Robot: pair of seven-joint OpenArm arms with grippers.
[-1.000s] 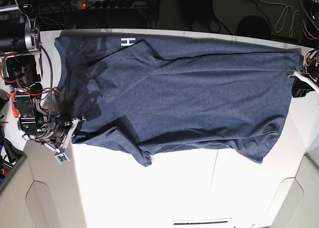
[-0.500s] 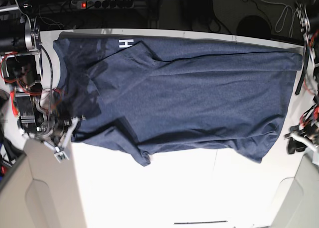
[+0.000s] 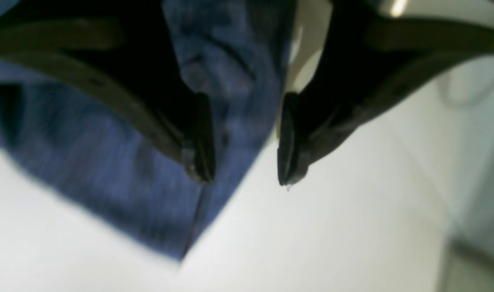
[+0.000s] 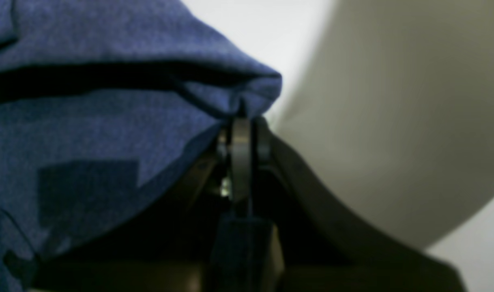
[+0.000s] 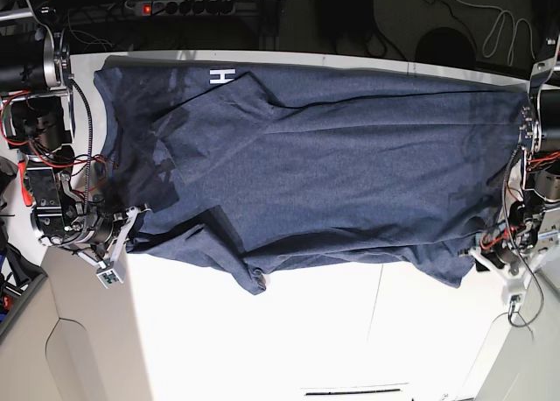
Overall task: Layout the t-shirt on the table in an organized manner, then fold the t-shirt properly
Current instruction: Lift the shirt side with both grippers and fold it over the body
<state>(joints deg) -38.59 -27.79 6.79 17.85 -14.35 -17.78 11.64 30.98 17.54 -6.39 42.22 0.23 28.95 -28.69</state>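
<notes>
Right gripper (image 5: pixel 112 228): lower left of the base view, at the shirt's edge. Its jaws are clamped on a bunched fold of cloth, as the right wrist view shows; this corner has not shifted over the last second.

T-shirt (image 5: pixel 324 169): spread across the upper half of the frame, mostly flat, with a sleeve folded over near the white lettering (image 5: pixel 224 74) at upper left and a rumpled lower hem (image 5: pixel 254 278).

Table (image 5: pixel 289 340): bare white surface fills the lower half under the shirt.

Left gripper (image 5: pixel 490 248): a second ago it sat at the shirt's upper right corner; now it is lower right, beside the drooping bottom corner. Its jaws stand apart with nothing between them, hovering over that corner.

Meaning: top right corner seems released and laid; the sagging lower right corner looks to be the next pinch for straightening the layout.
</notes>
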